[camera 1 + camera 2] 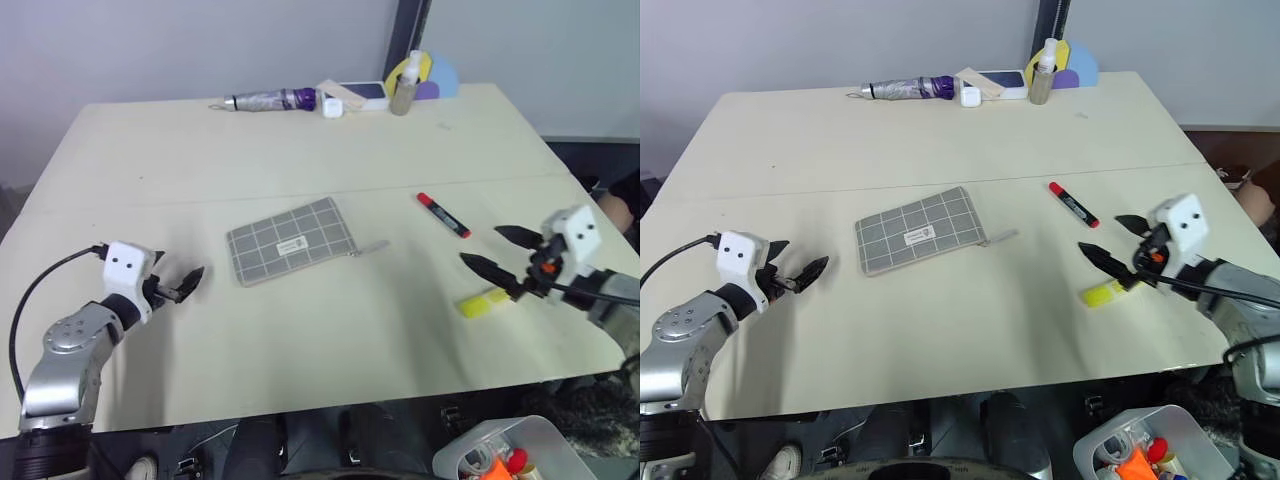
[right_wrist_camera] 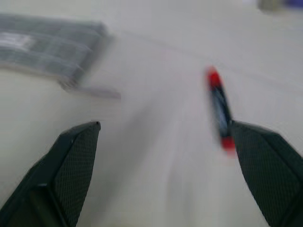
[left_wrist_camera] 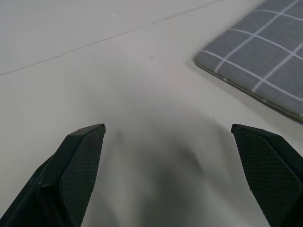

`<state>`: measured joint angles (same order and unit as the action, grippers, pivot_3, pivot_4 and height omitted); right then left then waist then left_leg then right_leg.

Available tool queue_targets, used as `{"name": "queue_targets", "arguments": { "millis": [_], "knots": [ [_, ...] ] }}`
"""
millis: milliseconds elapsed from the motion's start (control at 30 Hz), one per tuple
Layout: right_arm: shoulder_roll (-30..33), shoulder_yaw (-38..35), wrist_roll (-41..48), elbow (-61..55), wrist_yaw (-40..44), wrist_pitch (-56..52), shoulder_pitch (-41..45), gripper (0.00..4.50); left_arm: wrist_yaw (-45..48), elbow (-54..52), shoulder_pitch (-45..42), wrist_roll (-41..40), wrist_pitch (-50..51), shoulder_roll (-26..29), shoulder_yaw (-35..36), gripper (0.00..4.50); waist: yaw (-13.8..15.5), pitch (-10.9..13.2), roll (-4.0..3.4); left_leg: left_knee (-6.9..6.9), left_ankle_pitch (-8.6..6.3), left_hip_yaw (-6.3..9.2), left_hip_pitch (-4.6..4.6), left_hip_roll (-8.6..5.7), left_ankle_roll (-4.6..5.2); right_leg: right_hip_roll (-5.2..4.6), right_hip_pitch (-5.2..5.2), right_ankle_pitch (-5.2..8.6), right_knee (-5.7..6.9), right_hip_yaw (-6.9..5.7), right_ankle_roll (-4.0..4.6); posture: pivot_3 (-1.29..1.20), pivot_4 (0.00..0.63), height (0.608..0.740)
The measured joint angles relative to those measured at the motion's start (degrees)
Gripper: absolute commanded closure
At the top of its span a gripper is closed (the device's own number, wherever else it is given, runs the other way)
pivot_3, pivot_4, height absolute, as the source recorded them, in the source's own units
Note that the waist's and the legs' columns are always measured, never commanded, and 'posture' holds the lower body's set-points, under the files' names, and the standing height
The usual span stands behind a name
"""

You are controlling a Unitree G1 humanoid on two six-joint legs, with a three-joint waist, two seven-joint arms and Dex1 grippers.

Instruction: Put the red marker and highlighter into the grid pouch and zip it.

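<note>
The grid pouch (image 1: 291, 241) lies flat near the middle of the pale bench (image 1: 300, 140), its small white label up and its zipper pull sticking out from the corner on the robot's right. Everything below is placed rel. to that pouch.

The red marker (image 1: 443, 215) lies on the bench to the pouch's right, a bit farther from the robot, well apart from it. The highlighter (image 1: 483, 301) is farther right still and nearer the robot than the pouch, flat on the bench.

The right hand (image 1: 500, 249) is right of the pouch, above the bench by the highlighter; its two black fingers stand well spread w/ nothing between them (the lower finger's base covers the highlighter's end in the eye views, but is well above it). In the right wrist view the marker lies ahead, close to one finger.

The left hand (image 1: 190, 281) is left of the pouch, near its left edge, fingers wide apart and holding nothing; the left wrist view has the pouch's corner just ahead.

Far beyond the pouch, along the bench's back edge: a silver-and-purple folded umbrella (image 1: 268, 100), a small white box (image 1: 333, 107) and a spray bottle (image 1: 405, 86).
</note>
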<state>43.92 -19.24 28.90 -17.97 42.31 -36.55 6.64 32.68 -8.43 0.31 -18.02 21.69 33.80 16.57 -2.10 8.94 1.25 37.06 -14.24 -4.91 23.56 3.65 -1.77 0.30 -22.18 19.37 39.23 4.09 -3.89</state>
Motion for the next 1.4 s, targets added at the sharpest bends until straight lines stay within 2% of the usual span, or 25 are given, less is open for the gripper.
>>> {"name": "queue_targets", "arguments": {
  "millis": [200, 300, 433, 567, 700, 1033, 1233, 1400],
  "knots": [
    [-5.6, 11.3, -2.9, -0.3, -7.6, -4.7, 7.7, 4.43, 4.3, 1.0, -0.6, 3.8, -6.5, 4.3, -2.7, 0.0, -0.3, 0.0, 0.03, -0.05, 0.0, -0.04, 0.01, 0.0, 0.0, -0.01, -0.08, 0.0, 0.01, 0.02, 0.01, 0.0, 0.15, 0.74],
    [-8.4, 15.1, -5.9, 1.3, -11.2, -5.2, 11.7, 4.47, 5.9, 3.8, -0.7, 7.8, -13.5, 6.6, -4.8, 0.0, -0.4, 0.0, 0.03, -0.05, 0.0, -0.05, 0.03, 0.01, 0.01, -0.02, -0.11, 0.0, 0.01, 0.02, 0.02, 0.0, 0.15, 0.74],
    [-13.4, 21.1, -13.2, 10.5, -17.8, -4.7, 20.2, 4.47, 9.3, 9.5, -3.3, 13.2, -25.5, 10.2, -8.6, 0.0, -0.5, 0.0, 0.03, -0.05, 0.0, -0.13, 0.03, 0.04, 0.0, -0.02, -0.2, -0.05, 0.02, 0.02, 0.12, 0.0, 0.15, 0.74],
    [-16.6, 25.8, -18.2, 20.1, -20.0, -5.1, 26.6, 4.47, 12.4, 16.7, -7.7, 16.4, -35.4, 12.1, -11.6, 0.0, -0.3, 0.0, 0.03, -0.04, 0.0, -0.17, 0.36, 0.03, 0.02, -0.04, -0.52, -0.05, 0.03, 0.01, 0.12, 0.0, 0.15, 0.74],
    [-19.7, 27.6, -20.6, 27.3, -20.6, -4.9, 30.5, 4.47, 15.6, 22.9, -12.0, 18.2, -43.6, 12.7, -14.7, 0.0, -0.4, 0.0, 0.03, 0.1, 0.01, -0.19, 0.9, 0.03, 0.02, -0.02, -1.08, -0.06, 0.19, 0.0, 0.1, 0.0, 0.15, 0.74],
    [-25.4, 29.5, -25.5, 44.3, -21.1, -0.3, 40.0, 4.47, 16.9, 38.3, -23.8, 25.2, -65.0, 13.3, -21.7, 0.0, -0.4, 0.0, -0.01, 0.2, 0.01, -0.22, 0.86, 0.04, 0.03, -0.01, -1.05, -0.07, 0.32, -0.01, 0.09, 0.0, 0.15, 0.74],
    [-28.1, 29.5, -27.2, 53.0, -20.3, 3.8, 44.7, 4.47, 16.4, 43.9, -26.5, 26.3, -73.2, 13.3, -23.6, 0.0, -0.4, 0.0, -0.03, 0.25, 0.02, -0.24, 0.84, 0.04, 0.03, -0.01, -1.06, -0.07, 0.4, -0.01, 0.09, 0.0, 0.15, 0.74],
    [-29.4, 30.2, -28.9, 55.6, -18.0, 5.8, 46.1, 4.47, 17.8, 45.7, -27.9, 25.8, -76.3, 13.4, -25.0, 0.0, -0.5, 0.0, -0.06, 0.24, 0.02, -0.26, 0.84, 0.05, 0.03, -0.01, -1.07, -0.07, 0.42, -0.01, 0.09, 0.0, 0.15, 0.74]
  ]
}}
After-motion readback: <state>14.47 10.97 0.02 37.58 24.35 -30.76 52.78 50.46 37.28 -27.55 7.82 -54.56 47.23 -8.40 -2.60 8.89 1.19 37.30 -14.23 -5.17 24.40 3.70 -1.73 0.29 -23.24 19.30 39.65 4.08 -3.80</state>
